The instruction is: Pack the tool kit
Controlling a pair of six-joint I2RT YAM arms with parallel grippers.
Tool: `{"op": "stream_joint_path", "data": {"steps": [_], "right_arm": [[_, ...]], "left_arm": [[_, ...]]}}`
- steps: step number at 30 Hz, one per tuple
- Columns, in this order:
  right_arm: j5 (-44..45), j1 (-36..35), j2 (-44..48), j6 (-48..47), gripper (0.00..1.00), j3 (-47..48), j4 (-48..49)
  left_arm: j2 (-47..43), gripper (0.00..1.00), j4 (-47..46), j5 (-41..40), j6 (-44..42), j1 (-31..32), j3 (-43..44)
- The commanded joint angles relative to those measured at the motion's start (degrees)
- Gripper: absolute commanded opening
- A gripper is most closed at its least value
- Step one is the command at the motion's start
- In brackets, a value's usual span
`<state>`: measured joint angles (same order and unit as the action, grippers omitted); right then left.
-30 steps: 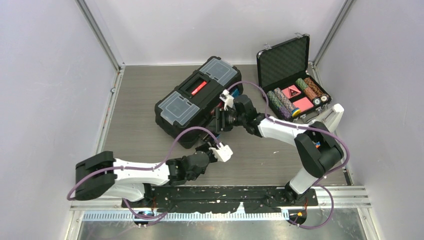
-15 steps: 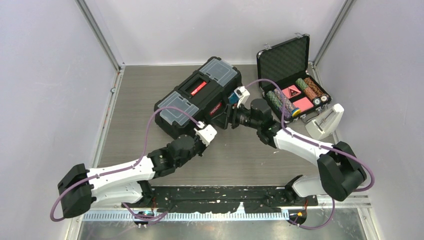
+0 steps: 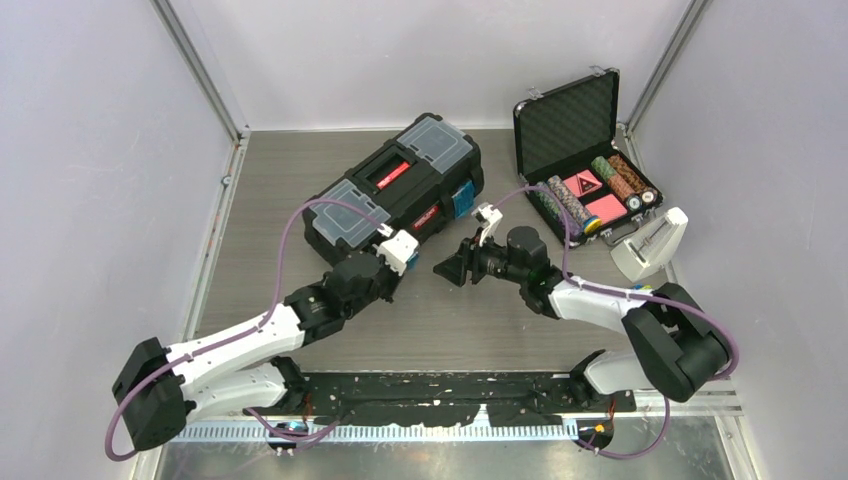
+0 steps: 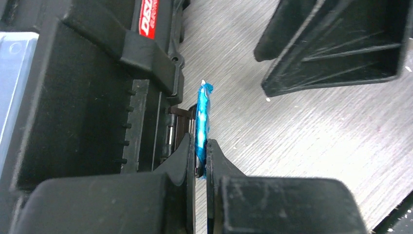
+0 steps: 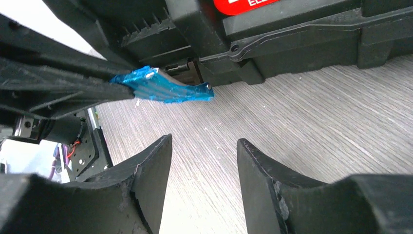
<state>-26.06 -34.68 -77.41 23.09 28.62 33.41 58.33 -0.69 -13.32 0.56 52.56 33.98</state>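
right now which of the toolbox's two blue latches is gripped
The nearer latch, pinched in the left gripper; the farther latch, toward the chip case, is untouched.

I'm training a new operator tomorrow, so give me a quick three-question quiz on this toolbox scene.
1. True or false: the right gripper is holding a tool.
2. What is the left gripper pinching? A a hammer; B the blue latch of the toolbox; C a screwdriver.
3. Fill in: the poker chip case at the back right has its lid ____.

Key: 1 false, its jaws stand apart and empty above the table; 2 B; 3 open.
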Motion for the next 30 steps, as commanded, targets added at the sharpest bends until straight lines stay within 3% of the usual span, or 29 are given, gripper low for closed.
{"op": "stream_joint_path", "data": {"steps": [1, 11, 19, 26, 30], "right_arm": [[-1.59, -0.73, -2.13, -3.98, 0.56, -1.26, 10.63], [-1.12, -5.34, -11.60, -6.40, 0.57, -6.95, 35.53], [1.23, -7.76, -13.97, -7.33, 0.57, -1.46, 33.60], [2.43, -8.96, -14.48, -7.23, 0.56, 2.47, 30.73], [2.95, -9.15, -15.11, -6.98, 0.56, 3.98, 29.94]], "left_arm": [[-3.47, 0.00, -1.01, -3.41, -0.16, -3.43, 4.30], [-7.42, 0.00, -1.05, -2.62, 1.63, -4.41, 4.86], [-7.07, 0.01, -0.41, -7.21, 1.32, -6.25, 4.80], [-5.42, 0.24, 2.17, -14.38, 1.39, -6.50, 6.21], [-5.37, 0.31, 3.18, -16.22, 2.09, -6.54, 7.09]]}}
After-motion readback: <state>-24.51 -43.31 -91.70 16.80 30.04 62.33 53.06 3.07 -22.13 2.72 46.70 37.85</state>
